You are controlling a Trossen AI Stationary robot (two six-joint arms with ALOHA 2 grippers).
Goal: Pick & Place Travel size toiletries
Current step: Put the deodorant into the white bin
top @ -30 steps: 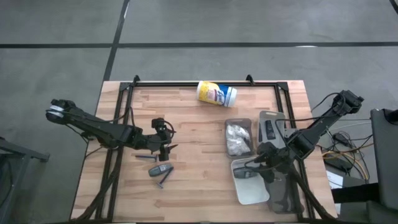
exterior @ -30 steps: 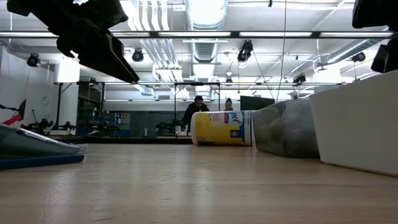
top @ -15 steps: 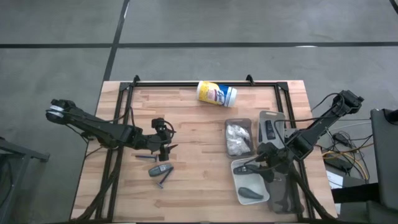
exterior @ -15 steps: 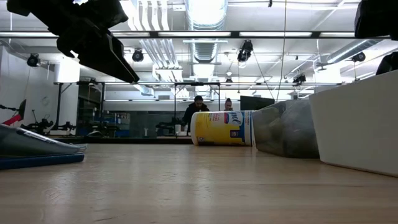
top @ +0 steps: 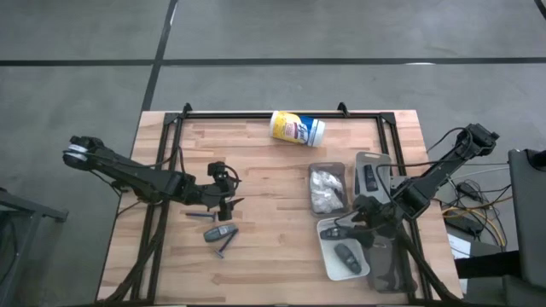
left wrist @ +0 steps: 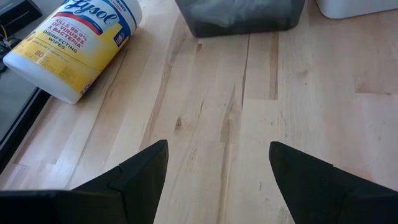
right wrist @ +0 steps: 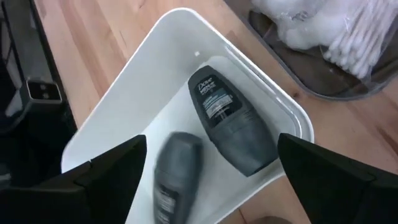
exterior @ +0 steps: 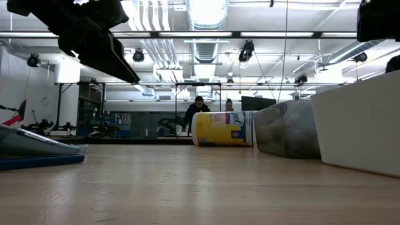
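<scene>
Right wrist view: right gripper (right wrist: 208, 186) spread wide, empty, above white tray (right wrist: 130, 81) | two grey deodorant tubes (right wrist: 227, 121) lying inside, below its fingers | tray rims close around | left gripper (top: 223, 205) open above bare wood near loose tube (top: 218, 232)

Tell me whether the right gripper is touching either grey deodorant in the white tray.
Apart. In the right wrist view the right gripper stands open above the white tray, its fingers clear of both grey deodorants lying inside.
</scene>
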